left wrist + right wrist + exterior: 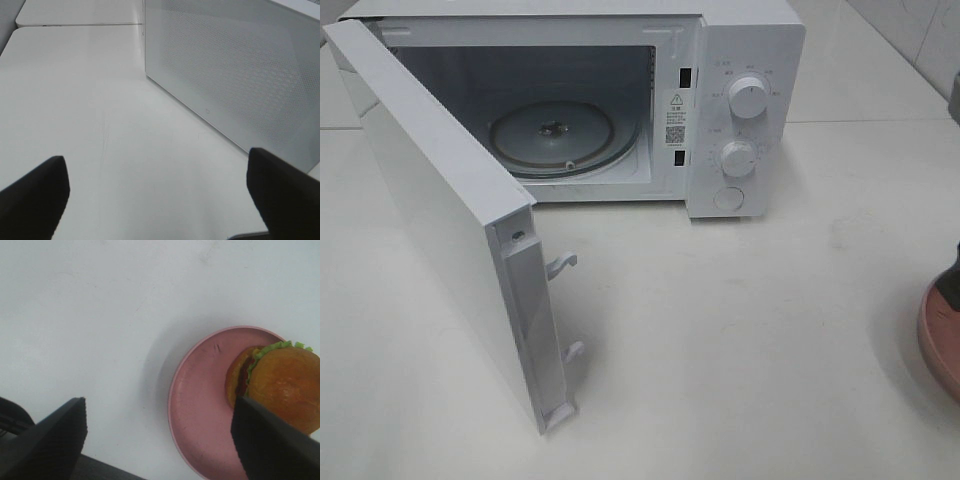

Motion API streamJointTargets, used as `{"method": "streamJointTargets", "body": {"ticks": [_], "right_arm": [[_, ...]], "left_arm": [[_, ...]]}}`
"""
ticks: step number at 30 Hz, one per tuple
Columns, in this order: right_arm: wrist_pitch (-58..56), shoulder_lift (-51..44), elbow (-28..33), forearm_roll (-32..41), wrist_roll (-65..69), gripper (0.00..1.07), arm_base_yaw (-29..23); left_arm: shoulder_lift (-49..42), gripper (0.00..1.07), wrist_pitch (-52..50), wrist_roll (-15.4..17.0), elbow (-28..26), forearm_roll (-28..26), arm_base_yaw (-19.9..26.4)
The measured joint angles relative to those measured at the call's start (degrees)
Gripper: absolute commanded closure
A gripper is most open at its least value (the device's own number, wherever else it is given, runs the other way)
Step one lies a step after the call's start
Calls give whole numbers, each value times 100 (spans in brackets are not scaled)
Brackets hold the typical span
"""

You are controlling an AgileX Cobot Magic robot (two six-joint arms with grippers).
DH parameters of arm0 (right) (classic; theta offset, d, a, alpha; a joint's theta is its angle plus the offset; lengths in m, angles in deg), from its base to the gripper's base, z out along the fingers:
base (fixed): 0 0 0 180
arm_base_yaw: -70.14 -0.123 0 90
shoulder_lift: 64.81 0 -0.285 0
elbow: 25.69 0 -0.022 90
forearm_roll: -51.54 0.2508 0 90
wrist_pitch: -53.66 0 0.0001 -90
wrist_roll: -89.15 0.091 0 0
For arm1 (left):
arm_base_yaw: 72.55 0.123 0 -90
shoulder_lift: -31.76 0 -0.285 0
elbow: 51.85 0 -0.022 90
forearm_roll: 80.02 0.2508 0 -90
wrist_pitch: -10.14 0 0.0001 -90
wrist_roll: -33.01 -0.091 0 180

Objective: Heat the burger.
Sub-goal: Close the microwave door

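Pincers on both arms stand wide apart and hold nothing. On the right wrist view the right pincer [157,440] hangs above the bench [100,305], looking down. Its two dark fingers [50,445] frame the picture. One finger sits in front of the burger [282,385] and hides its near edge; whether it touches the bun cannot be told. The other finger is well apart from the burger, over bare bench.

The burger lies on its side on a pink plate [200,410], bun dome facing the camera, lettuce frill and dark patty edge showing toward the plate's middle. It sits at the plate's far part, by the one finger; the rest of the plate lies between the fingers.

In the high view only a sliver of the plate [940,335] shows at the right edge, with a dark part of the arm above it; the right pincer itself is out of that frame.

On the left wrist view the left pincer [157,192] is well above the bench, pointed along it. Beyond it and to one side stands the open door [235,75] of the microwave [740,100], mesh panel facing the pincer and clear of it. The door swings out over the bench, and the glass turntable [555,135] inside is bare.
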Motion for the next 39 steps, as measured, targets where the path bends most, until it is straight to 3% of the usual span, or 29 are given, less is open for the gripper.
{"method": "streamJointTargets", "body": {"ticks": [14,26,39], "right_arm": [[-584,-1536,63,160,-401,31,120],[-80,-3466,1060,1106,-945,31,1942],[-52,-5294,1369,1278,-985,31,3060]], "left_arm": [[0,18,0,0,0,0,0],[0,18,0,0,0,0,0],[0,18,0,0,0,0,0]]}}
